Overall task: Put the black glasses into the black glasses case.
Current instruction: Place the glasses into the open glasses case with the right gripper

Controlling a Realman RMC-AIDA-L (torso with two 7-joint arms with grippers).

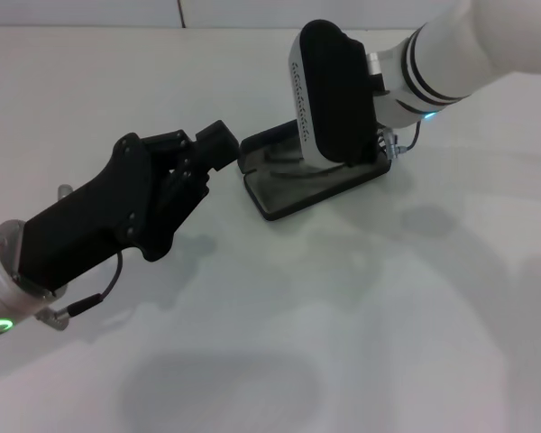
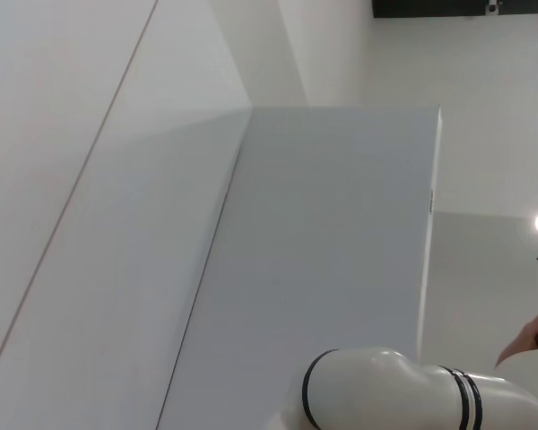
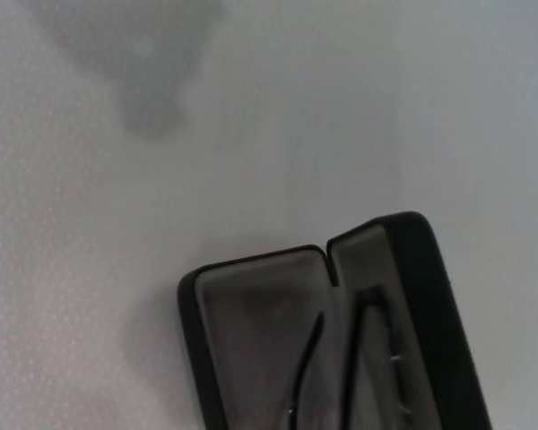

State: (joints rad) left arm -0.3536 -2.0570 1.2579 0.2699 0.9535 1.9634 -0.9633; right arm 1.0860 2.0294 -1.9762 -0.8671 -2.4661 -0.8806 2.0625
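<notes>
The black glasses case (image 1: 293, 194) lies open on the white table, its grey lining showing. In the right wrist view the case (image 3: 251, 331) fills the lower part, and the black glasses (image 3: 363, 345) lie inside it as thin dark bars. My right gripper (image 1: 343, 155) hangs directly over the case and covers its far half; its fingertips are hidden behind its own black body. My left gripper (image 1: 221, 144) reaches in from the left, with its tip high above the table, well clear of the case. The left wrist view shows neither the case nor the glasses.
The white table (image 1: 361, 307) spreads around the case, with arm shadows on it. The left wrist view shows pale walls, part of my white right arm (image 2: 386, 394), and a person's hand and a bright light at the right edge.
</notes>
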